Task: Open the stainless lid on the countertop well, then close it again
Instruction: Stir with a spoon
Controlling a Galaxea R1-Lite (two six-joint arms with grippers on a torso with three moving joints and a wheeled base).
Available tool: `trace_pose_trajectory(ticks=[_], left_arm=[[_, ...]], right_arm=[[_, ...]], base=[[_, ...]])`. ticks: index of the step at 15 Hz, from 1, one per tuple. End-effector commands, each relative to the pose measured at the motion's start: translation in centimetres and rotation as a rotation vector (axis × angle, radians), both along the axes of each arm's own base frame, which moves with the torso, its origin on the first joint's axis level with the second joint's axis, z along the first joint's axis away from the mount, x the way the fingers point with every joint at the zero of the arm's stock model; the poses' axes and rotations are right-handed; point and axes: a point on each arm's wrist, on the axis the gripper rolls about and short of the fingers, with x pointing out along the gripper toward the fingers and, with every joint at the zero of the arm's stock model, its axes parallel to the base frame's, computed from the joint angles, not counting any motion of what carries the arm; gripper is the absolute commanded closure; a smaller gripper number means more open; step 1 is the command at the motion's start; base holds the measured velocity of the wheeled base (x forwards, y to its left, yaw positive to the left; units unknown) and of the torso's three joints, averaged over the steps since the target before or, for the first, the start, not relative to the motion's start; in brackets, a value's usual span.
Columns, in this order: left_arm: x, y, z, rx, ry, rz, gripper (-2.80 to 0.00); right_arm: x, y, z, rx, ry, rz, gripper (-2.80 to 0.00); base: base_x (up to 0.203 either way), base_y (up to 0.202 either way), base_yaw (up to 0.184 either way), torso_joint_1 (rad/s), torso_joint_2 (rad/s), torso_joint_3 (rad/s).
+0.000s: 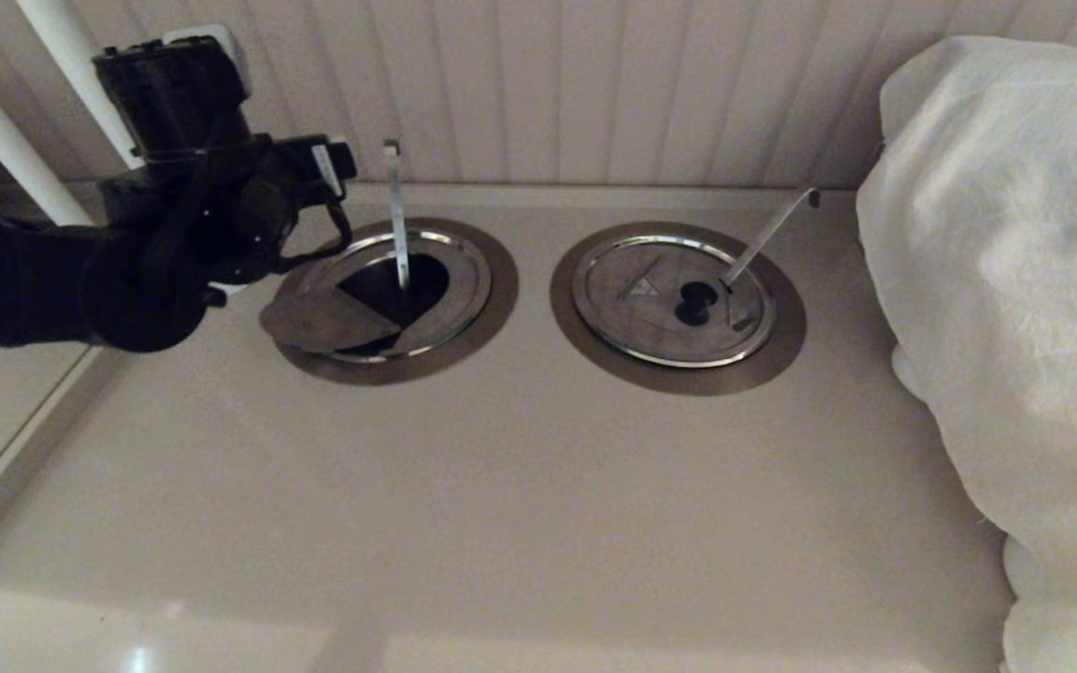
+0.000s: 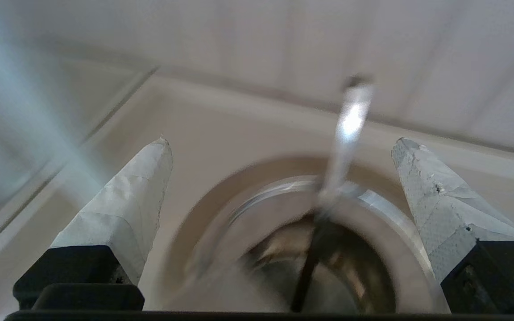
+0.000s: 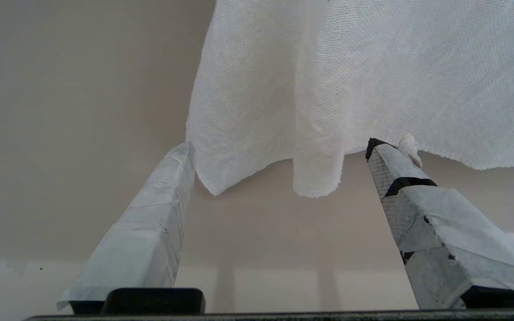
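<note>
Over the left half of the counter, your left gripper [image 2: 279, 147] is hovering with jaws spread wide and holding nothing. Beneath and between them the countertop well [image 1: 395, 301] is gaping dark, its straight handle [image 1: 396, 213] rising near upright. You are seeing the stainless lid [image 1: 325, 319] folded open, its flap tilting toward the left rim. Your right gripper [image 3: 279, 151] is sitting spread before the white cloth [image 3: 364, 76].
</note>
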Motion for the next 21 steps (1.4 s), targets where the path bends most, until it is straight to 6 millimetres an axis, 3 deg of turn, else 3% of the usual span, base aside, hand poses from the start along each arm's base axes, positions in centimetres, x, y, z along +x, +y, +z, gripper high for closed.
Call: trace_pose_trajectory(ticks=[1,4,6,11,17,21], left_arm=[[6.4,-2.0,-3.2,0.069,0.076,-0.058,-2.8],[11.2,-1.3,-7.3,0.177,0.203,-0.177,-2.8],[12.3,-0.4,-8.8,0.199,0.244,-0.19,-2.8],[13.4,2.4,-8.7,0.201,0.216,-0.135,-2.8],[13.4,2.3,-8.1,0.191,0.151,-0.144,-2.8],[14.1,2.0,-9.3,0.145,0.134,-0.185,-2.8]], right_arm=[[0.0,0.0,0.0,0.0,0.0,0.0,-2.8],[0.0,0.0,0.0,0.0,0.0,0.0,-2.8],[0.0,0.0,0.0,0.0,0.0,0.001,-2.8],[0.0,0.0,0.0,0.0,0.0,0.001,-2.8],[0.0,0.0,0.0,0.0,0.0,0.0,-2.8],[0.0,0.0,0.0,0.0,0.0,0.0,-2.8]], base=[[0.0,0.0,0.0,0.0,0.0,0.0],[0.0,0.0,0.0,0.0,0.0,0.0],[0.0,0.0,0.0,0.0,0.0,0.0],[0.0,0.0,0.0,0.0,0.0,0.0],[0.0,0.0,0.0,0.0,0.0,0.0],[0.0,0.0,0.0,0.0,0.0,0.0]])
